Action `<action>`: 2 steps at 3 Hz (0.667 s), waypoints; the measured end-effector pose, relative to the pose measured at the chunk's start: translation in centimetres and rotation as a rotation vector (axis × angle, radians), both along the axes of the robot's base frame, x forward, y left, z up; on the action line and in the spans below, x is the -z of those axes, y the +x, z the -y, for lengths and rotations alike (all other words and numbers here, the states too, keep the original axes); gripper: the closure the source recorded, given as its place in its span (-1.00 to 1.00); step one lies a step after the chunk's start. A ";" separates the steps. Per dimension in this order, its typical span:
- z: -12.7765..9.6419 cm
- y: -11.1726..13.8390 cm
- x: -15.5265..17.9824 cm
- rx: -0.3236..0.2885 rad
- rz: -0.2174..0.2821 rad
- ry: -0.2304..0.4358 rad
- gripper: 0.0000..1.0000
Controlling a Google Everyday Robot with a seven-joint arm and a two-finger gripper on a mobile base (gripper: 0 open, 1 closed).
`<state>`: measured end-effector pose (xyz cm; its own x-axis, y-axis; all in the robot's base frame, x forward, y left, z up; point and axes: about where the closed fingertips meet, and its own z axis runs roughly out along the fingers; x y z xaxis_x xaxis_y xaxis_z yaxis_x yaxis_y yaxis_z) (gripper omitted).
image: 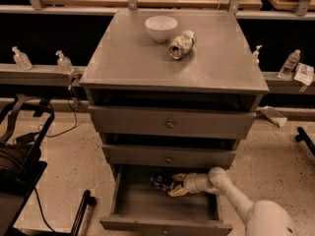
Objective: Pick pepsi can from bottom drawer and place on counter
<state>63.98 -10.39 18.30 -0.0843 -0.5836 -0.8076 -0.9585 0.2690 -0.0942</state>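
Observation:
The bottom drawer (162,208) is pulled open at the foot of the grey cabinet. Inside, near its back, the dark blue pepsi can (160,182) is held up off the drawer floor. My gripper (174,185) reaches in from the right on a white arm, with its pale fingers (178,177) on either side of the can's right end. The fingers are closed on the can's end. The counter (147,63) is the flat grey top of the cabinet above.
On the counter sit a white bowl (161,28) and a pale green-and-white can (181,44) lying on its side. The two upper drawers (170,124) are partly open. A black cart (19,161) stands at the left, and bottles (64,62) line a ledge behind.

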 end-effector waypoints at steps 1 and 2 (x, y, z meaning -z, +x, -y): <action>-1.1 0.5 -1.8 -0.040 -0.002 0.033 1.00; 0.1 -0.7 -3.1 0.010 0.011 0.067 1.00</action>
